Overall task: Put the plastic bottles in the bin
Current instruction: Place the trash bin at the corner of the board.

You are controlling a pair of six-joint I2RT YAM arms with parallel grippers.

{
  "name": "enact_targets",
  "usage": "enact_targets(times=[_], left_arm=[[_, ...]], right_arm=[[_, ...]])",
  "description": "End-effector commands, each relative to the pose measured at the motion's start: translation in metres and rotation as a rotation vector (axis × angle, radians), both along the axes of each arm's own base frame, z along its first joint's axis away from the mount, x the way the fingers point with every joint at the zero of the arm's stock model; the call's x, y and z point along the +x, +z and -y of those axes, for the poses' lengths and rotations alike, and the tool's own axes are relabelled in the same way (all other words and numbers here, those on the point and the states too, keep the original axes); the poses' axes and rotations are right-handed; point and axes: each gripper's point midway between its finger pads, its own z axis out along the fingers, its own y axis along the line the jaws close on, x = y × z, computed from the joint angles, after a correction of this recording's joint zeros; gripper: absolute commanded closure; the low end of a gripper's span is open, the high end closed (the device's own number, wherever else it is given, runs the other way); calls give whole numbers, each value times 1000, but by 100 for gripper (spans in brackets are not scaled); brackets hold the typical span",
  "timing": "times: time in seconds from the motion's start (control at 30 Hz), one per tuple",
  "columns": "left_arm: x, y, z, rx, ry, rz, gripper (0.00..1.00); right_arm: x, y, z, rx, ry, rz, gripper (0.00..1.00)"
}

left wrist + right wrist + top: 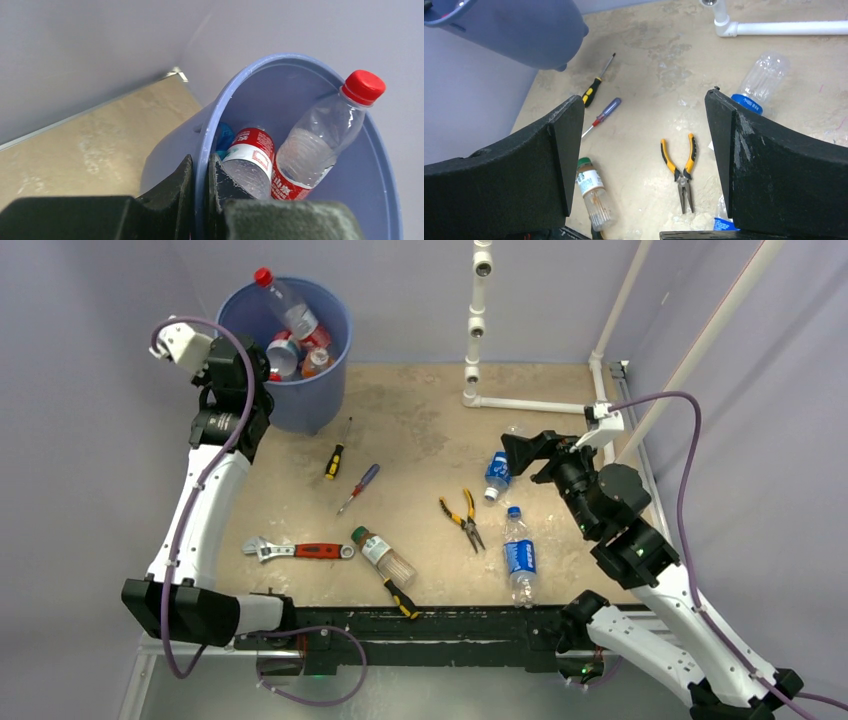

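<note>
The blue bin stands at the far left and holds several bottles; a red-capped one sticks out above the rim. In the left wrist view the bin holds two red-labelled bottles. My left gripper is shut on the bin's rim, one finger outside and one inside. My right gripper is open and empty, above a small blue-labelled bottle. A larger blue-labelled bottle and a green-capped bottle lie on the table.
Two screwdrivers, yellow pliers, a red-handled wrench and a yellow-black tool lie on the table. White PVC piping stands at the back right.
</note>
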Motion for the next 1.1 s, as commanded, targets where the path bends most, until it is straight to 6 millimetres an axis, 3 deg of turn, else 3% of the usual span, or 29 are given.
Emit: enact_targets(times=[0.0, 0.23, 0.43, 0.6, 0.83, 1.07], left_arm=[[-23, 75, -27, -169, 98, 409, 100], [-44, 78, -41, -142, 176, 439, 100], [-47, 42, -57, -172, 266, 370, 100], [-49, 25, -67, -205, 301, 370, 100], [-50, 8, -72, -221, 312, 362, 100], [-48, -23, -73, -234, 327, 294, 100]], right_arm=[[-4, 1, -4, 6, 31, 10, 11], [-3, -3, -9, 10, 50, 5, 11], [-3, -7, -14, 20, 67, -10, 12], [-4, -5, -10, 21, 57, -10, 12], [-3, -6, -12, 23, 58, -17, 12], [-1, -7, -13, 25, 57, -20, 12]])
